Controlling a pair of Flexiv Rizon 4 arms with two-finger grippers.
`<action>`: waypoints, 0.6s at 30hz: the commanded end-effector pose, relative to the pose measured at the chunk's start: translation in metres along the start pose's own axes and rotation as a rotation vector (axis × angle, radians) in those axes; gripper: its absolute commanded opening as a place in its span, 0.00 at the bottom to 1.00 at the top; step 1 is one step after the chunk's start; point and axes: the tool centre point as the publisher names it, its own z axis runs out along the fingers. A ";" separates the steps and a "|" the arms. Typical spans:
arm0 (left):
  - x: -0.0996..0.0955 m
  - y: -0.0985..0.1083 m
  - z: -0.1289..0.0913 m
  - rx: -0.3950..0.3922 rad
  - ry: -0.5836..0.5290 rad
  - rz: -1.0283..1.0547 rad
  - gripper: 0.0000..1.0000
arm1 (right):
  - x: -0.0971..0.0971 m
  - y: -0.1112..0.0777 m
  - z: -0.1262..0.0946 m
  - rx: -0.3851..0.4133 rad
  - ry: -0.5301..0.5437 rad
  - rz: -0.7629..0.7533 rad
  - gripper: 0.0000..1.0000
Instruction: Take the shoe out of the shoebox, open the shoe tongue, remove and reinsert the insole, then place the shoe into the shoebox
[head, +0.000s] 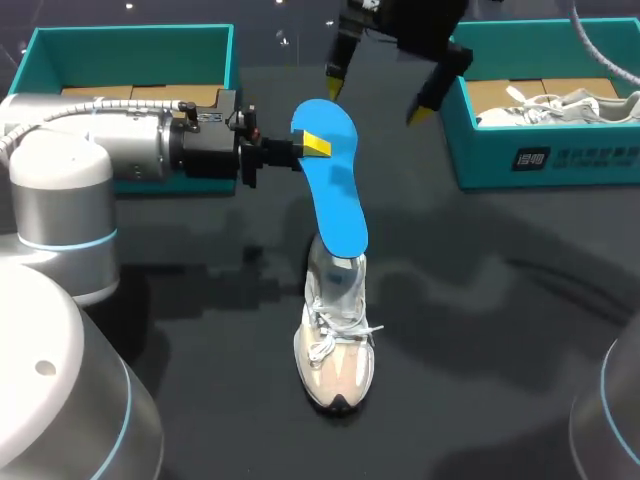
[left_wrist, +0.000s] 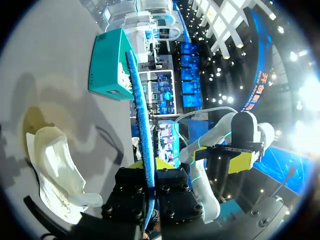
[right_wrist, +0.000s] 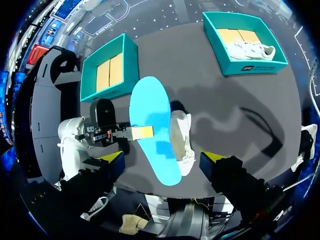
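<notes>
The blue insole (head: 333, 190) is held roughly level above the shoe (head: 337, 340), which sits mid-bench (head: 500, 300) with its toe toward 6 o'clock. It probably slides best along the shoe's length, untwisted. The left jaws pinch its edge from 9 o'clock, left arm (head: 130, 150) level. The right jaws hang wide apart and empty at 12 o'clock.

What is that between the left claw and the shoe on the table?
A blue insole: the left gripper pinches its upper part, its lower end hovers above the shoe. The head view shows it best.
</notes>
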 end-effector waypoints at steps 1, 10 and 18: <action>0.000 -0.001 0.001 -0.001 -0.001 0.000 0.00 | -0.007 0.005 0.012 0.008 0.573 0.001 1.00; 0.000 -0.001 0.001 -0.001 -0.001 0.000 0.00 | -0.017 0.005 0.027 -0.018 0.713 0.016 1.00; 0.000 -0.001 0.001 -0.001 -0.001 0.000 0.00 | -0.029 0.002 0.043 -0.006 0.872 -0.005 1.00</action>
